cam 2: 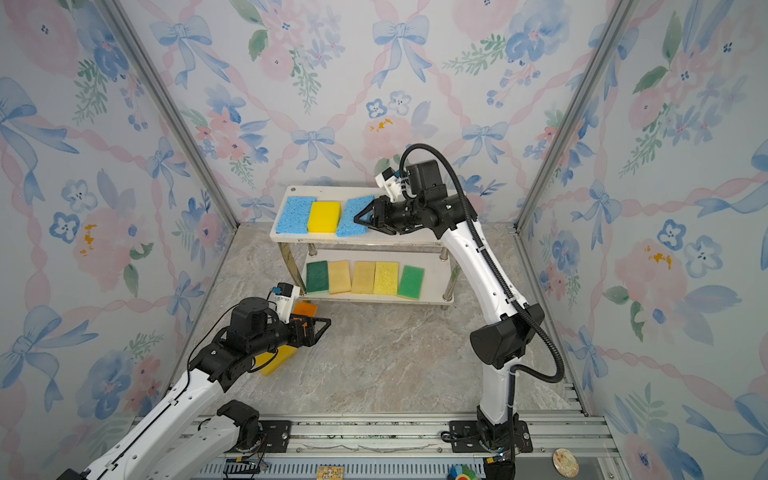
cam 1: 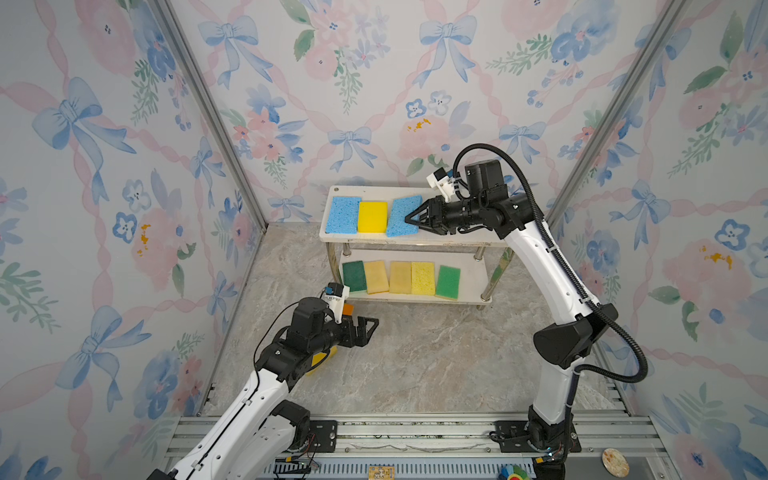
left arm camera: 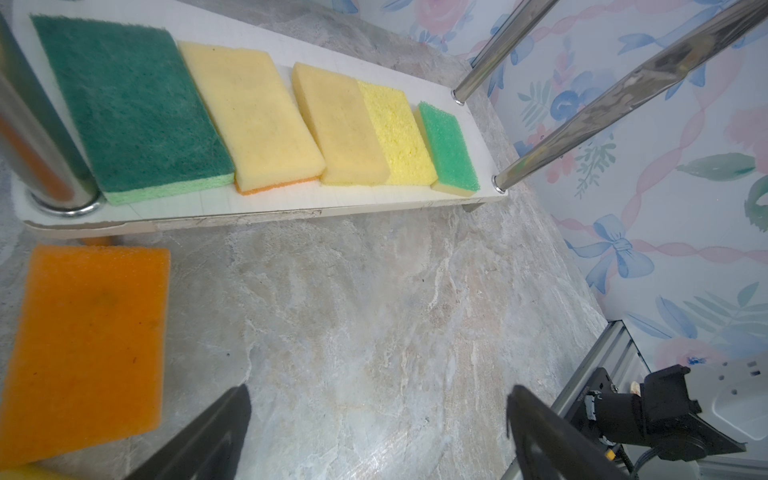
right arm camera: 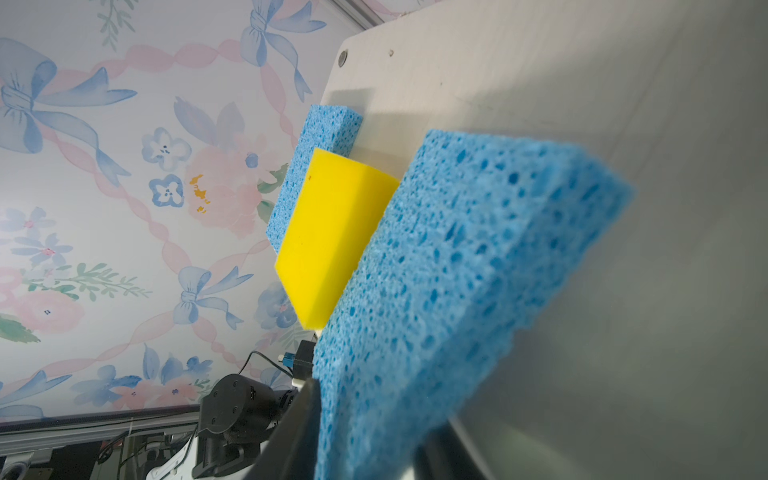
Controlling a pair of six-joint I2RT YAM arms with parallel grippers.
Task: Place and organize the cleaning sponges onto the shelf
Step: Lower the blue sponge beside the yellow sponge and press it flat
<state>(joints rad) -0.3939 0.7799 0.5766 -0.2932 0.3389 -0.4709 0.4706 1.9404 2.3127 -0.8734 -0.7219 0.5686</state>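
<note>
The small two-tier white shelf (cam 1: 471, 284) with chrome tube legs is standing at the back of the marbled grey desk (cam 1: 415, 357). On its top board, a blue porous rectangular sponge (cam 1: 343, 215) is lying at the left end. A bright yellow smooth rectangular sponge (cam 1: 372, 216) is lying just beside it. Next to that, a second blue porous sponge (cam 1: 400, 218) is sitting askew to the other two.

The right pincer (cam 1: 411, 217) is reaching in from the right, its jaws flanking the near end of the second blue porous sponge. In the right wrist view one finger (right arm camera: 299, 419) is touching the sponge's face, but I cannot tell whether the jaws are squeezing it.

On the lower board five sponges are lying close side by side:
- a dark green scouring sponge (cam 1: 354, 276)
- a pale tan-yellow foam sponge (cam 1: 376, 277)
- a second tan-yellow foam sponge (cam 1: 400, 277)
- a yellow porous sponge (cam 1: 423, 278)
- a light green scouring sponge (cam 1: 448, 281)

The left pincer (left arm camera: 378, 390) is hovering over the desk in front of the shelf's left end, its jaws spread wide with nothing between them. A flat orange rectangular sponge (left arm camera: 87, 340) is lying on the desk just beside it, near the shelf's front left leg. Another yellow block sponge (cam 2: 276, 359) is lying on the desk, partly hidden under the left arm.
</note>
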